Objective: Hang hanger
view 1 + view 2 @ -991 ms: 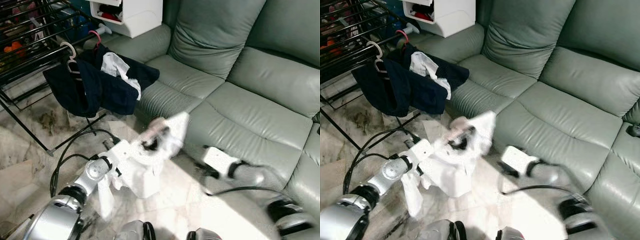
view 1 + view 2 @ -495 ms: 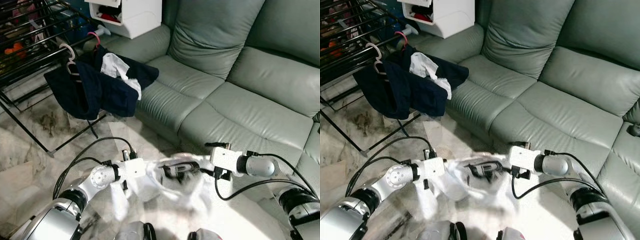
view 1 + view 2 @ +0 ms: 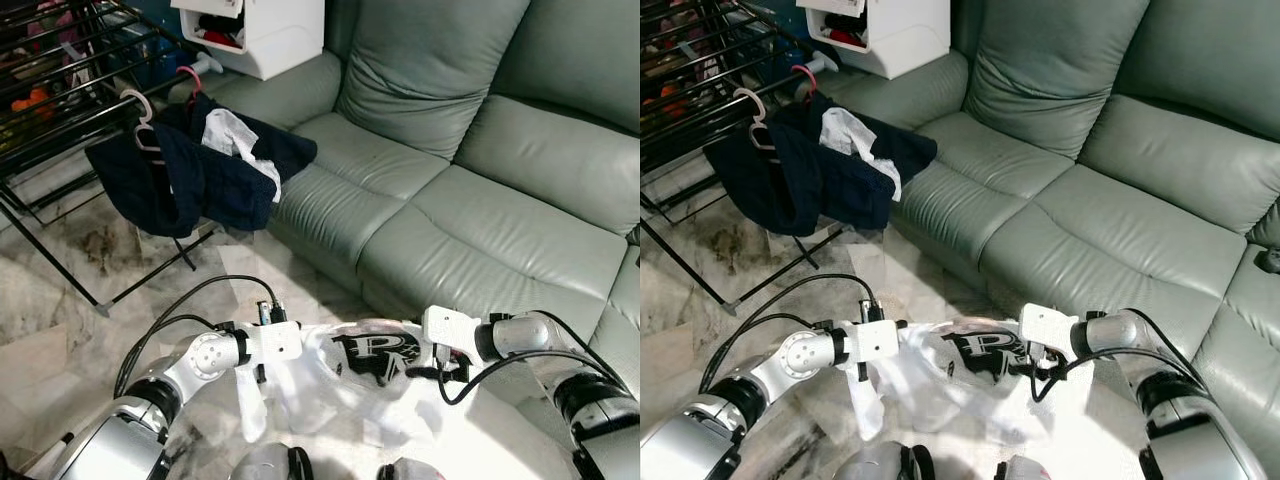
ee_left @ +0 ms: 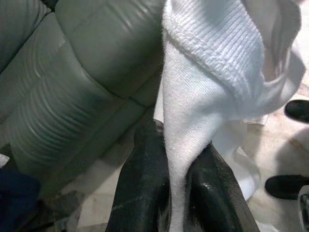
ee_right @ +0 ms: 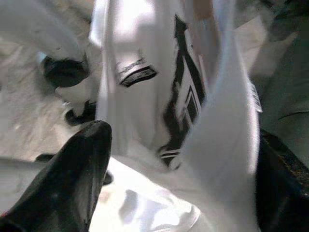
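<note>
A white T-shirt [image 3: 372, 358] with a black print hangs low in front of me, stretched between both grippers. My left gripper [image 3: 303, 347] is shut on the shirt's edge; its black fingers [image 4: 145, 183] pinch the white fabric [image 4: 203, 72]. My right gripper [image 3: 412, 365] is at the shirt's other side. Its fingers [image 5: 72, 188] stand wide apart with the printed cloth [image 5: 169, 96] draped between them. A white hanger [image 3: 135, 108] and a pink hanger [image 3: 190, 73] hang on the black drying rack [image 3: 60, 90] at the far left, carrying dark navy clothes [image 3: 200, 170].
A grey-green leather sofa [image 3: 470, 200] fills the right and the back. A white cabinet [image 3: 262, 35] stands behind the sofa's arm. The rack's legs [image 3: 150, 280] reach over the marble floor [image 3: 60, 310]. Black cables [image 3: 180, 305] loop off my arms.
The shirt was bunched and raised on my left gripper. Both arms have moved at about the same height, and the shirt now hangs spread between them with its print showing.
</note>
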